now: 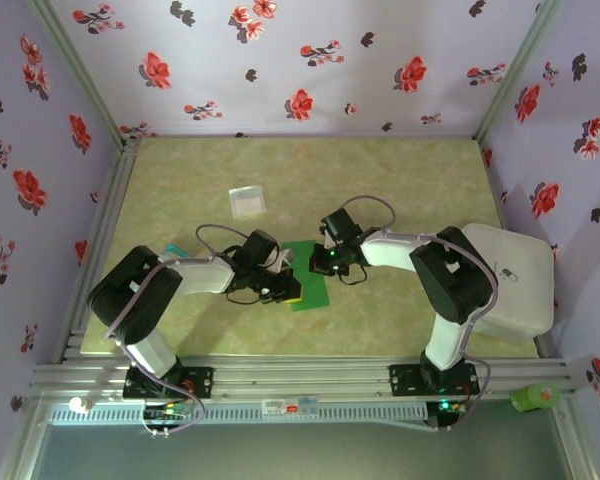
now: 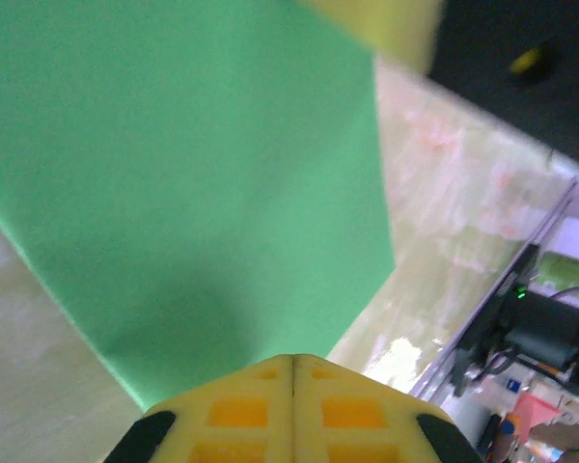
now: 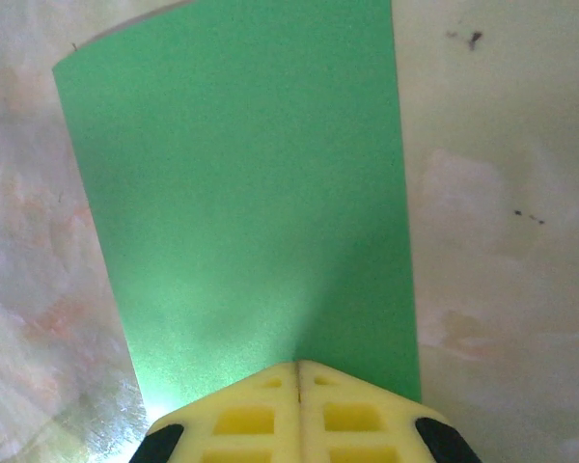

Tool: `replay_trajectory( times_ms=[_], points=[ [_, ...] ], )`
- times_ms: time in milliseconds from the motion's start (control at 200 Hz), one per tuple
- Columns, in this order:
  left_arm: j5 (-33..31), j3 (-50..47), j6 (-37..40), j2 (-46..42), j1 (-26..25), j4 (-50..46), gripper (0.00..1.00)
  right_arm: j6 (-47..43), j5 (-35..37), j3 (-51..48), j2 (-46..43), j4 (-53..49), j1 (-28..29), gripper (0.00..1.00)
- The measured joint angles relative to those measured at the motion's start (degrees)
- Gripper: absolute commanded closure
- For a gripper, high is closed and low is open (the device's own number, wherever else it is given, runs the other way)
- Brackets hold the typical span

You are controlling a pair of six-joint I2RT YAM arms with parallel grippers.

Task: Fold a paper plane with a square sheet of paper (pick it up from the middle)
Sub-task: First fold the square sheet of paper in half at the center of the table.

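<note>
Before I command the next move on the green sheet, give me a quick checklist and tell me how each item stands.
1. Left jaws shut: ok, the pads meet at one edge of the square sheet of paper.
2. Right jaws shut: ok, the pads meet at the opposite edge.
3. Sheet actually pinched by either jaws: cannot tell, the pad tips hide the contact.
4. Sheet free of folds: ok, both wrist views show a plain, uncreased surface.
5. Small pale packet out of the way: ok, it lies apart from the sheet, farther up the table.
6. Sheet away from the table edges: ok, it sits near the middle.
</note>
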Motion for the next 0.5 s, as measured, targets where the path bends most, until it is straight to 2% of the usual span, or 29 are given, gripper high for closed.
replay_trajectory(
  times_ms=[290,500],
  points=[
    [-1.0,-1.9,2.5,0.1,-0.6,-1.5,0.91,0.2,0.2,-1.0,-0.5,1.3,0.0,1.00],
    [-2.5,-3.3,5.0,-3.5,-1.6,-5.3,0.88,0.2,0.2,-1.5,-0.7,1.9,0.0,1.00]
  ],
)
